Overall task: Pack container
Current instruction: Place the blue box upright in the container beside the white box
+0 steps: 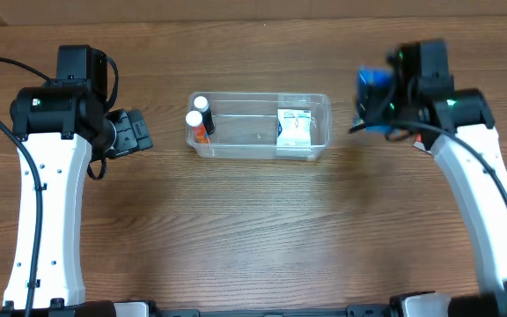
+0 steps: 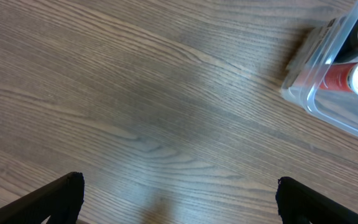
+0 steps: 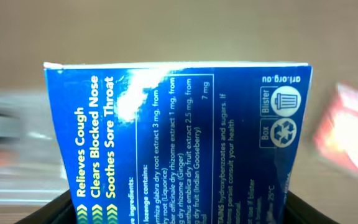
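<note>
The clear plastic container sits at the table's middle back. It holds two white-capped bottles at its left end and a white and blue box at its right end. Its left corner shows in the left wrist view. My left gripper is open and empty, left of the container above bare wood. My right gripper is shut on a blue lozenge box, held in the air right of the container; the box also shows in the overhead view.
The wooden table runs wide in front of the container. A blurred red and white shape shows at the right of the right wrist view.
</note>
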`<state>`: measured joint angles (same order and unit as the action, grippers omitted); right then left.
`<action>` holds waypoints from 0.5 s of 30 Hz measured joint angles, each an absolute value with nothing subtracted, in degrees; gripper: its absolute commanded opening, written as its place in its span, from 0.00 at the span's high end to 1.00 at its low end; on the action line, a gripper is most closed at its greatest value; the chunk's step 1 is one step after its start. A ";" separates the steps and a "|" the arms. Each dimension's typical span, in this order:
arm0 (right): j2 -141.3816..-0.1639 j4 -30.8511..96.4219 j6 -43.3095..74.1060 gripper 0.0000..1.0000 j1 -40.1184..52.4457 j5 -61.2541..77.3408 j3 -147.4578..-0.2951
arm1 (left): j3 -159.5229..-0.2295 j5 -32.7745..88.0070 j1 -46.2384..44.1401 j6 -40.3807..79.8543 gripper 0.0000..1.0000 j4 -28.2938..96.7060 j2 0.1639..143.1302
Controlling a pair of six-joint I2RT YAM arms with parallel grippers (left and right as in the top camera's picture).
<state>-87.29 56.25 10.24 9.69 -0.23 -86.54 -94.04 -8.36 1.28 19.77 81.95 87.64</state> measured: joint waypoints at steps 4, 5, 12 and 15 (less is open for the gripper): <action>-85.56 50.46 15.46 0.29 21.28 0.03 -91.98 | -94.04 -8.21 1.28 19.75 0.00 81.97 87.64; -86.04 49.84 16.86 0.29 23.38 0.08 -91.98 | -94.04 -8.16 1.28 19.75 0.00 82.00 87.64; -101.67 44.47 22.63 0.29 32.47 0.10 -91.98 | -94.04 -8.14 1.28 19.77 0.00 82.02 87.64; -107.81 43.94 24.34 0.29 33.39 0.10 -91.96 | -94.04 -8.14 1.28 19.77 0.00 82.04 87.64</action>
<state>-107.81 43.94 24.34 33.39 0.10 -91.96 -94.04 -8.14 1.28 19.77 82.04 87.64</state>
